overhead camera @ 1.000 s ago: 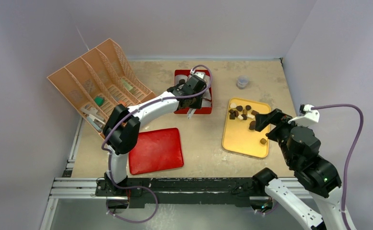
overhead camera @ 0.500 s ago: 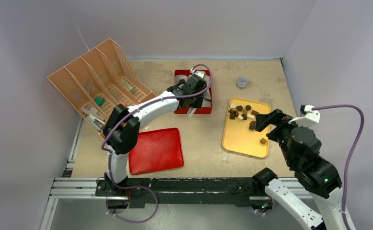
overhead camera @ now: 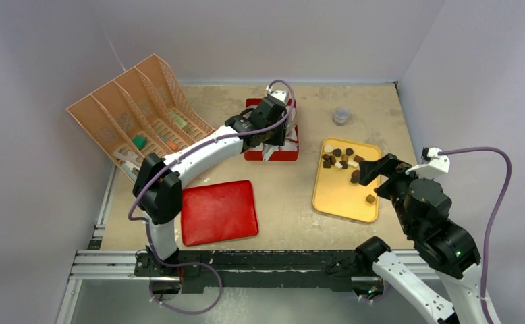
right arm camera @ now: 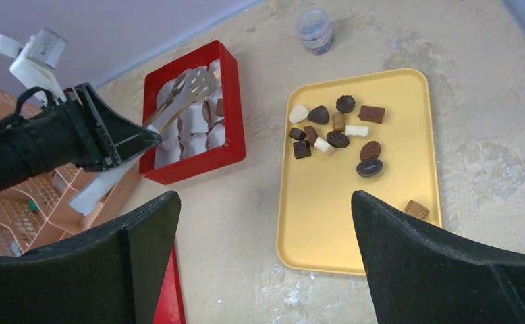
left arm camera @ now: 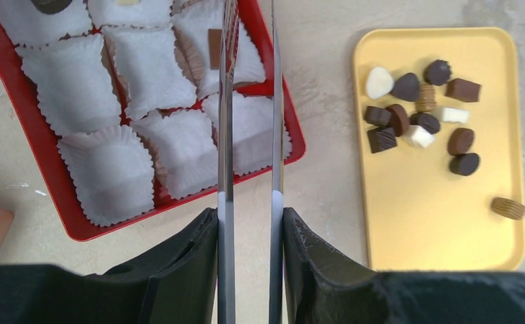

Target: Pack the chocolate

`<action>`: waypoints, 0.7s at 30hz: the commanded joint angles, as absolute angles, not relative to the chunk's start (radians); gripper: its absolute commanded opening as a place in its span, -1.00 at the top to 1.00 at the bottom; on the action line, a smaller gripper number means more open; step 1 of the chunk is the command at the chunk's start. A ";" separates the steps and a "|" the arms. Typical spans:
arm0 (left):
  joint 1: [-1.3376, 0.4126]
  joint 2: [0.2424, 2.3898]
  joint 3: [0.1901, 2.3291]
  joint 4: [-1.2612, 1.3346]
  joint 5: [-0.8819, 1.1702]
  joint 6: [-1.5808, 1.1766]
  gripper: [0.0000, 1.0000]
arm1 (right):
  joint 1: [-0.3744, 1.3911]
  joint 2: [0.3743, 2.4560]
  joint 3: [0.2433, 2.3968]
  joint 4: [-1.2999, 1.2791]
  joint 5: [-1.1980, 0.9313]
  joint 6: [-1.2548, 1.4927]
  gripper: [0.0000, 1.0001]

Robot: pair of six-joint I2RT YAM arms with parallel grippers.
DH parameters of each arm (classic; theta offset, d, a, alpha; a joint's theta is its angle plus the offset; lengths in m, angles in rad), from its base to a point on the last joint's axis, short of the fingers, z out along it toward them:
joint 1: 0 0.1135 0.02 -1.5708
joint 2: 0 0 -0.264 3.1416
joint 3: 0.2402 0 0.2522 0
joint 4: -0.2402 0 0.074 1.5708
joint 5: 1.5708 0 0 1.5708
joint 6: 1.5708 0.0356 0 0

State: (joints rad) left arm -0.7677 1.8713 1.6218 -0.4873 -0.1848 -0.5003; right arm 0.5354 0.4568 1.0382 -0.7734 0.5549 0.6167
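Note:
Several chocolate pieces point(left arm camera: 415, 115), dark, tan and white, lie clustered at the far end of a yellow tray point(left arm camera: 435, 216); one tan piece point(left arm camera: 508, 208) lies apart near its front right corner. My left gripper point(left arm camera: 250, 216) is shut on metal tongs point(left arm camera: 226, 135), whose blades reach over a red box point(left arm camera: 44, 155) lined with white paper cups point(left arm camera: 77, 88). A brown piece point(left arm camera: 214, 48) sits in a cup right beside the left blade. My right gripper point(right arm camera: 266, 199) hangs open above the tray's right edge, holding nothing.
A red lid point(overhead camera: 219, 211) lies flat in front of the box. An orange file rack point(overhead camera: 131, 115) stands at the back left. A small grey jar point(overhead camera: 341, 115) sits behind the tray. Walls close in the table at the back and right.
My left arm has risen a little over the red box, its elbow swinging left. The right arm has not moved.

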 commanded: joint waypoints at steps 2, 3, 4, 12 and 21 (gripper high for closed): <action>-0.791 1.785 1.679 -0.457 -0.126 -0.442 0.32 | 0.531 0.453 1.051 -0.739 0.557 0.596 -0.98; -0.803 1.782 1.682 -0.461 -0.126 -0.430 0.32 | 0.531 0.452 1.053 -0.740 0.558 0.596 -0.97; -0.812 1.782 1.689 -0.469 -0.128 -0.419 0.32 | 0.532 0.451 1.056 -0.742 0.558 0.595 -0.97; -0.918 1.828 1.773 -0.549 -0.153 -0.392 0.32 | 0.531 0.441 1.064 -0.744 0.561 0.592 -0.97; -1.015 1.885 1.787 -0.510 -0.125 -0.415 0.32 | 0.531 0.432 1.082 -0.751 0.562 0.595 -0.97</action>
State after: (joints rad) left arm -0.9955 1.8580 1.7435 -0.5629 -0.1398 -0.4160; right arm 0.5354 0.4377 1.0397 -0.7738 0.5552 0.6079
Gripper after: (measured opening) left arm 0.341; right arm 0.987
